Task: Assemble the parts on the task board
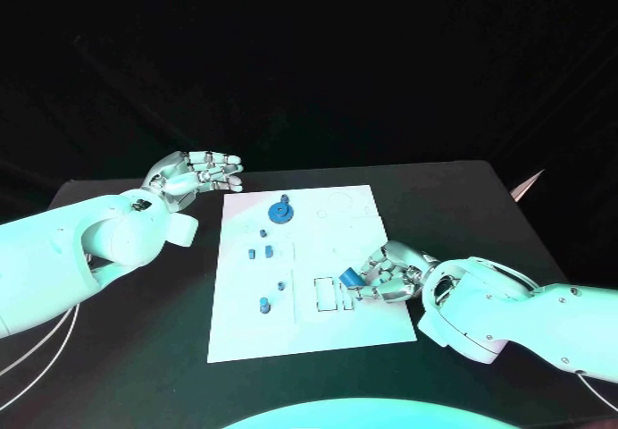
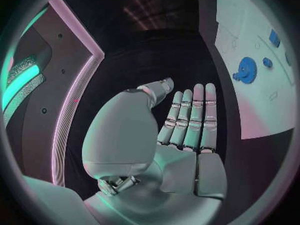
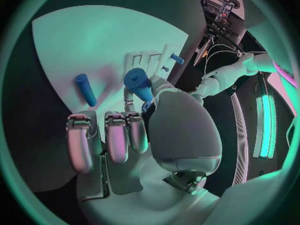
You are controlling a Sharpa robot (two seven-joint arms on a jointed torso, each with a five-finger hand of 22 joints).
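1. right hand (image 1: pixel 387 275) sits nearest the camera in the head view, over the near right part of the white task board (image 1: pixel 309 331), its fingers curled in around a small blue cylinder (image 1: pixel 349 277).
2. seen from the right wrist, the same blue cylinder (image 3: pixel 139 83) is pinched between the thumb and a finger of the right hand (image 3: pixel 140 135), with the other fingers bent down beside it over the board (image 3: pixel 94 40).
3. the held cylinder is over the rectangular slots (image 1: pixel 332 294) outlined on the board's near right part; whether it touches the board cannot be told.
4. a blue rod (image 3: pixel 85 89) stands upright on the board close to the right hand's fingertips in the right wrist view.
5. a blue gear (image 1: pixel 279 213) lies on the far part of the board, with a small blue knob just beyond it.
6. several small blue pegs (image 1: pixel 262 252) stand along the board's left half, and one more blue peg (image 1: pixel 264 307) sits nearer the front edge.
7. left hand (image 1: pixel 200 174) is off the board's far left corner, above the black table (image 1: pixel 142 357), holding nothing, its fingers loosely bent and close together.
8. in the left wrist view the left hand (image 2: pixel 181 135) shows its fingers straight and side by side, thumb apart, empty, with the blue gear (image 2: pixel 246 69) on the board (image 2: pixel 262 110) well beyond it.
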